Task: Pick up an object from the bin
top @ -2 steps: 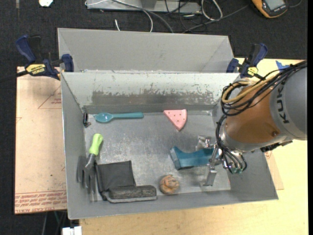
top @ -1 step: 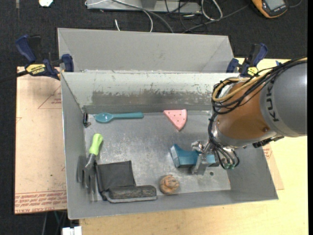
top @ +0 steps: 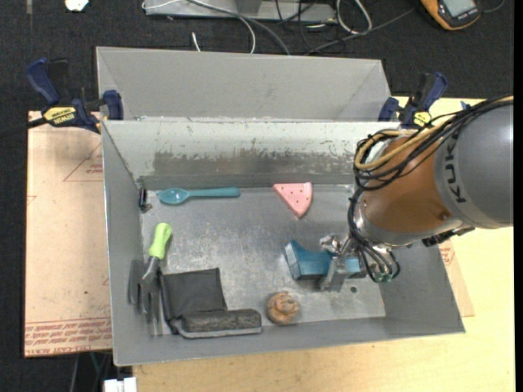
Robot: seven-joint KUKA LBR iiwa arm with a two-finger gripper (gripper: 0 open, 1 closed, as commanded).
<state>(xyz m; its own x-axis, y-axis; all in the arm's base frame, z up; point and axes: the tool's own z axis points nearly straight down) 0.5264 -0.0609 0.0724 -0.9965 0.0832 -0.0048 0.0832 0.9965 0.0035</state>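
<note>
My gripper [top: 334, 269] is low in the bin's right part, under the orange-covered wrist. It sits right at the right end of a blue block-like thing [top: 304, 261] that lies on the bin floor, and it covers that end. A brown, shell-like lump [top: 283, 307] lies a little to the front left of the gripper. Behind it, toward the back wall, rests a pink wedge [top: 295, 198].
A teal spoon [top: 196, 194] lies by the back wall on the left. In the front left corner lie a green-handled tool [top: 158, 243], a black pouch [top: 193, 291] and a dark grey bar [top: 219, 322]. The arm reaches in over the right rim.
</note>
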